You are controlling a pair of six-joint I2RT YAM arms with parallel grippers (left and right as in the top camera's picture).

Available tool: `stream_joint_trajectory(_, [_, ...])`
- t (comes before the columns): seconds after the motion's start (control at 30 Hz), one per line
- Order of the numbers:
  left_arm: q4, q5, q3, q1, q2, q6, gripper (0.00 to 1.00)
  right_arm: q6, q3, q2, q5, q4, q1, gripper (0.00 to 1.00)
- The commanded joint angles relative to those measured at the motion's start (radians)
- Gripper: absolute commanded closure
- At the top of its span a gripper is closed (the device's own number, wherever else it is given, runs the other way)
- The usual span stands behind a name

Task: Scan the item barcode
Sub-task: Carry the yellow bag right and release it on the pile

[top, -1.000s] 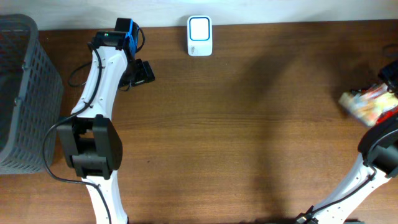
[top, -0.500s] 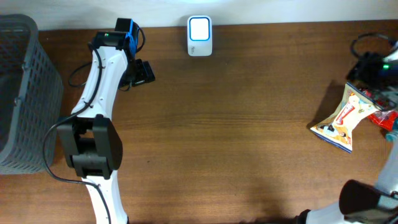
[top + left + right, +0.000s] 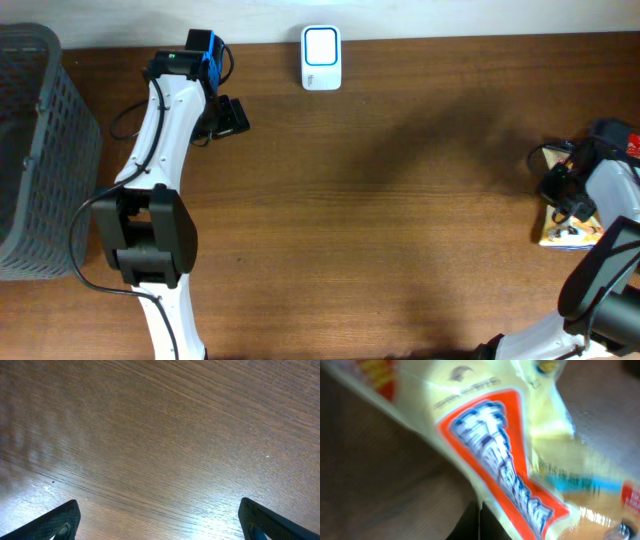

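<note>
Shop checkout setup, barcode scanner [image 3: 321,58], basket [image 3: 70,160]

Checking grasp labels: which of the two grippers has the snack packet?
The right gripper: it is shut on the yellow-and-red snack packet. The left gripper is wide open, holding nothing.

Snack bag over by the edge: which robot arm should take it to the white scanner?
Right. The right gripper is shut right at the snack bag, seemingly pinching it. The left gripper hangs open over bare table, far from the bag, though nearer the scanner.
</note>
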Motion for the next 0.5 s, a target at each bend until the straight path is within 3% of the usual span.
stream_joint_trajectory(0.0, [0.002,-0.007,0.003,0.002,-0.004,-0.005,0.01,0.007,0.147,-0.093,0.020,-0.105,-0.028,0.95])
stream_joint_trajectory(0.07, [0.001,-0.007,0.003,0.002,-0.004,-0.005,0.01,0.007,0.269,-0.193,-0.050,-0.238,-0.028,0.92])
stream_joint_trajectory(0.13, [0.002,-0.007,0.003,0.002,-0.004,-0.005,0.01,0.007,0.294,-0.309,-0.240,-0.321,-0.027,0.91])
stream_joint_trajectory(0.2, [0.001,-0.007,0.003,0.002,-0.004,-0.005,0.01,-0.070,0.293,-0.487,-0.515,-0.412,-0.025,0.73])
stream_joint_trajectory(0.23, [0.001,-0.007,0.003,0.002,-0.004,-0.005,0.01,-0.102,0.286,-0.575,-0.561,-0.457,-0.005,0.55])
stream_joint_trajectory(0.27, [0.001,-0.007,0.003,0.002,-0.004,-0.005,0.01,-0.128,0.268,-0.668,-0.554,-0.514,0.040,0.02])
stream_joint_trajectory(0.37, [0.001,-0.007,0.003,0.002,-0.004,-0.005,0.01,-0.150,0.147,-0.863,-0.554,-0.634,0.185,0.02])
stream_joint_trajectory(0.47, [0.001,-0.007,0.003,0.002,-0.004,-0.005,0.01,-0.150,0.055,-0.924,-0.557,-0.728,0.239,0.02])
